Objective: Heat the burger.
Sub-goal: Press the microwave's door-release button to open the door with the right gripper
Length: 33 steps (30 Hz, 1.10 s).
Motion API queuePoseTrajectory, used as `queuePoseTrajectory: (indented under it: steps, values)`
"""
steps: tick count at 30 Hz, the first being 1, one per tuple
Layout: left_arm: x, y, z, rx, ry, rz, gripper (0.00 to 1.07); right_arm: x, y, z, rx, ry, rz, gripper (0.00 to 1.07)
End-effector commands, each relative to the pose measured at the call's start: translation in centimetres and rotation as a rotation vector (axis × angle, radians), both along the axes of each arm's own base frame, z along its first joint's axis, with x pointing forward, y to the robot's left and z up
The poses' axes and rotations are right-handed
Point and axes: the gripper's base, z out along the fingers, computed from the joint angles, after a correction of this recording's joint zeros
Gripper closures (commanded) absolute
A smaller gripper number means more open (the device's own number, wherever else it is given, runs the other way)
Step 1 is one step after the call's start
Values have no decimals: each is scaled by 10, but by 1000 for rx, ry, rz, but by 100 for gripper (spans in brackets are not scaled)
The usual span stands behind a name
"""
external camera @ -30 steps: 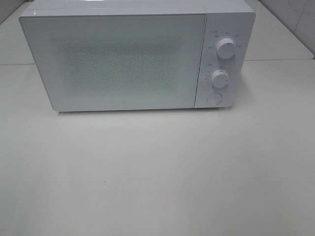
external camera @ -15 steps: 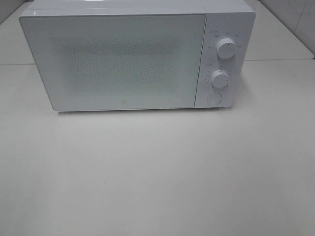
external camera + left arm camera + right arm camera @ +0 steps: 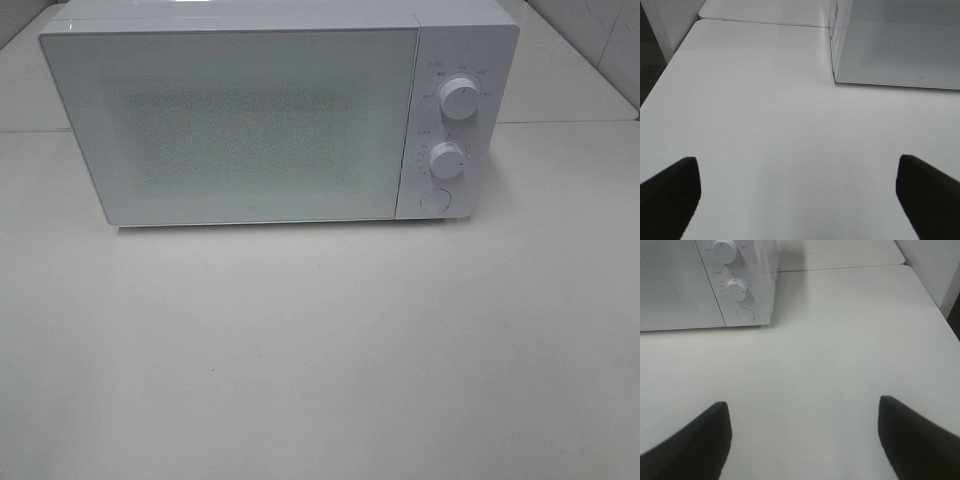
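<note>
Our left gripper (image 3: 796,167) and right gripper (image 3: 802,405) both hang spread wide and empty over the white table (image 3: 320,350), facing the microwave (image 3: 280,115). The burger shows in no view. We judge it may sit behind the shut frosted door (image 3: 235,125), with the right gripper nearer the knobs (image 3: 736,288) and round button (image 3: 745,315).

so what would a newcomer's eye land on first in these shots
The white microwave dominates the back of the white table, door shut, with an upper knob, a lower knob and a round button down its right panel. The left pincer and right pincer both hang open and empty over the tabletop. No burger shows in any view.
</note>
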Motion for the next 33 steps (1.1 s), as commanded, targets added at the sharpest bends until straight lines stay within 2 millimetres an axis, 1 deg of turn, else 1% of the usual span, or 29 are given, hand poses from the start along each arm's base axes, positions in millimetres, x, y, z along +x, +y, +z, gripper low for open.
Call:
queuePoseTrajectory:
  steps: [1,26,30,32,33]
  values:
    - [-2,0,0,-4,-9,0,9,-4,0,0,0,-45,-6,34]
    - [-2,0,0,-4,-9,0,9,-4,0,0,-4,-45,-9,34]
    - [-2,0,0,-4,-9,0,9,-2,0,3,0,-39,-6,34]
    - [-2,0,0,-4,-9,0,9,5,0,9,0,-36,-6,34]
    - [-2,0,0,-4,-9,0,9,5,0,9,0,-36,-6,34]
